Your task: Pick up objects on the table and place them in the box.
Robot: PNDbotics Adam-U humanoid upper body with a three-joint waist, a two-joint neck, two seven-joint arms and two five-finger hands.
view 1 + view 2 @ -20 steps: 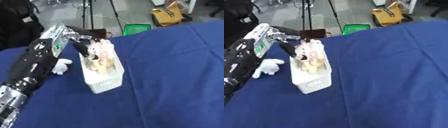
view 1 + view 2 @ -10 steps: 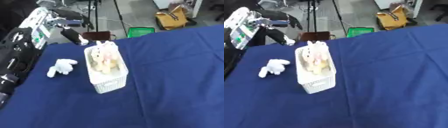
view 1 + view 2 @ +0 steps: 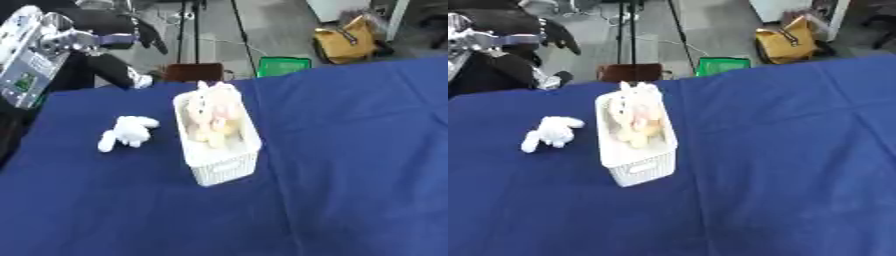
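Table covered in a blue cloth, askew in both views; grey floor beyond its far edge. On the floor: a yellow bag, a green crate, a brown box-like item and dark tripod legs. White slatted box stands near table centre, holding pale pink and cream soft toys that rise above its rim. A white plush toy lies on the cloth just left of the box, apart from it. Nothing lies between the toy and the box. Left hand is raised at upper left, off the table, fingers extended and holding nothing. Left eye view shows its silver wrist housing; right eye view crops most of it. Right hand not visible.
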